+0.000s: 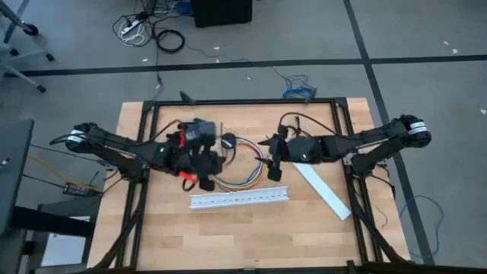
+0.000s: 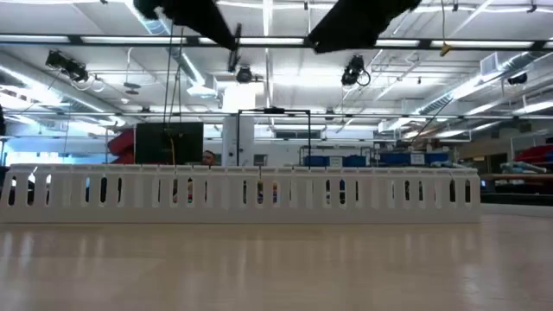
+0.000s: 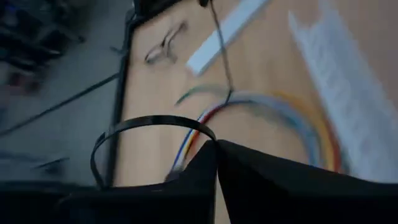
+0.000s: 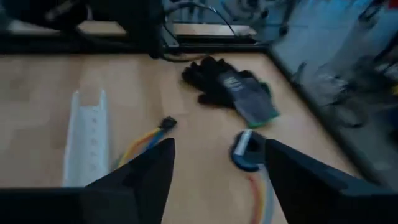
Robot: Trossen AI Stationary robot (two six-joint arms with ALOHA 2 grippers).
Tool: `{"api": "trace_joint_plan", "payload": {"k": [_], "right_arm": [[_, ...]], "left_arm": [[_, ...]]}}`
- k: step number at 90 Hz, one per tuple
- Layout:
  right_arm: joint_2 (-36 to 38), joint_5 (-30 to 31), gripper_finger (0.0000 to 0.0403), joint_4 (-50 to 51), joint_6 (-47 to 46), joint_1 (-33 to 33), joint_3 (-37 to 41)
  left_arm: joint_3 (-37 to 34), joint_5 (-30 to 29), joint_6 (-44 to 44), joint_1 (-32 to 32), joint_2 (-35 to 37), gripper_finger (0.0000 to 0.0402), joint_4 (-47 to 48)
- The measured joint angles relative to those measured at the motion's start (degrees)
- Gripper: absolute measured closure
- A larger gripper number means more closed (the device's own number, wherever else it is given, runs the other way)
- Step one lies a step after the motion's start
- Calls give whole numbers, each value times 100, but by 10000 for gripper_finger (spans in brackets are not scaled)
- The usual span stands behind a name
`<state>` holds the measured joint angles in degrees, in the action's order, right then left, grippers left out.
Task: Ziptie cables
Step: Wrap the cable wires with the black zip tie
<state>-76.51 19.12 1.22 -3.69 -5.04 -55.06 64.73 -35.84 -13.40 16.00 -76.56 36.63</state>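
Observation:
The cables [image 3: 267,109], thin wires in white, red, blue and yellow, lie in a curve on the table [image 1: 251,228] between both grippers, also seen as the cables [image 1: 245,176]. My left gripper [image 3: 216,144] is shut on the ziptie [image 3: 146,121], a thin black strap bent into a loop above the cables' near end. Whether the loop goes round the cables, I cannot tell. My right gripper [image 4: 217,177] stands open just right of the cables [image 4: 142,142], touching nothing; in the high view it is my right gripper [image 1: 274,169]. My left gripper pinches the ziptie between its two shut fingertips, where the strap [image 3: 208,135] comes out at their free ends. From there the strap curves away in a loop, clear of the table. The rest of the hold is hidden by the fingers.
A white slotted channel [image 1: 240,199] lies near the front, and a flat white strip [image 1: 321,190] slants at the right. A dark glove [image 4: 231,87] and a small round black part [image 4: 244,152] lie behind the cables. A black frame [image 1: 243,101] borders the table.

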Motion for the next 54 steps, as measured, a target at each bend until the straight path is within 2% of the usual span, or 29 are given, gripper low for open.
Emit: {"api": "trace_joint_plan", "payload": {"k": [15, 26, 34, 54], "right_arm": [[-710, -2147, 163, -1062, -722, 722, 8], [-1426, -3420, 165, -2293, -1185, 978, 2], [-1795, -3739, 165, -2746, -1393, 1097, -106], [-2098, -3635, 171, -3769, -1352, 1350, -300]], "left_arm": [[-252, -995, 371, 515, -65, 401, 1012], [-745, -1603, 480, 750, -65, 401, 1098], [-1104, -2001, 479, 909, -76, 401, 1084], [-1484, -2441, -328, 1146, -266, 402, 72]]}}
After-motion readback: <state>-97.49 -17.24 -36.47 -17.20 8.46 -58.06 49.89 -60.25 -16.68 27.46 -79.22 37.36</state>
